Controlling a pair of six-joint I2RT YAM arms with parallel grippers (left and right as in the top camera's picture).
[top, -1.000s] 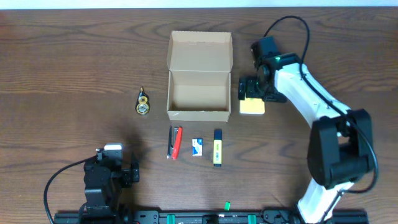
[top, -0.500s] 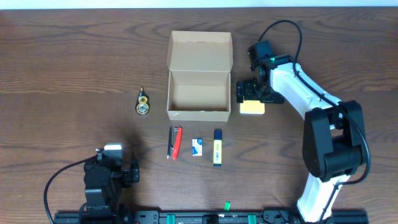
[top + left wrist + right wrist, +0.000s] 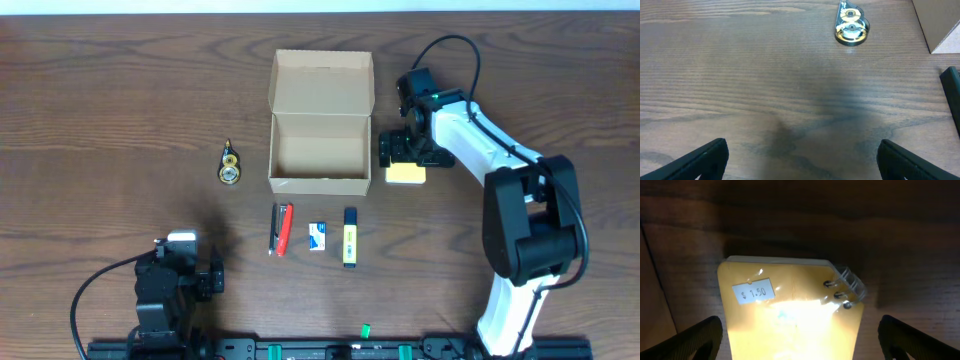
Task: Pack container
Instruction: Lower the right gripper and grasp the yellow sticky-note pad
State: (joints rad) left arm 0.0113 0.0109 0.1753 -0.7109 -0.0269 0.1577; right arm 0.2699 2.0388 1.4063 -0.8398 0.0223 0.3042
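two grippers are in play, both with fingers spread and holding nothing. farthest left, the left gripper (image 3: 801, 162) sits low near the front edge of the table (image 3: 100, 100), its jaws wide apart over bare wood, probably parked out of the way while the other arm works. ahead of it lies a small gold round item (image 3: 230, 166), just left of the box (image 3: 318, 184). the box stands in the middle of the table, mouth facing straight up, its lid flap (image 3: 322, 80) folded back flat on the far side so nothing blocks the opening. the body's long axis runs left to right, and the hinge is along the far long edge. in front of it, a red and black item (image 3: 283, 229), a small blue and white packet (image 3: 318, 236) and a yellow and blue marker (image 3: 349, 237) lie in a row, each pointing toward the box. just right of the box rests a yellow pad (image 3: 790, 295) with a price sticker (image 3: 753, 292). the right gripper (image 3: 405, 150) hangs over the pad's far end, fingers parted on either side, likely lining up to grip it.
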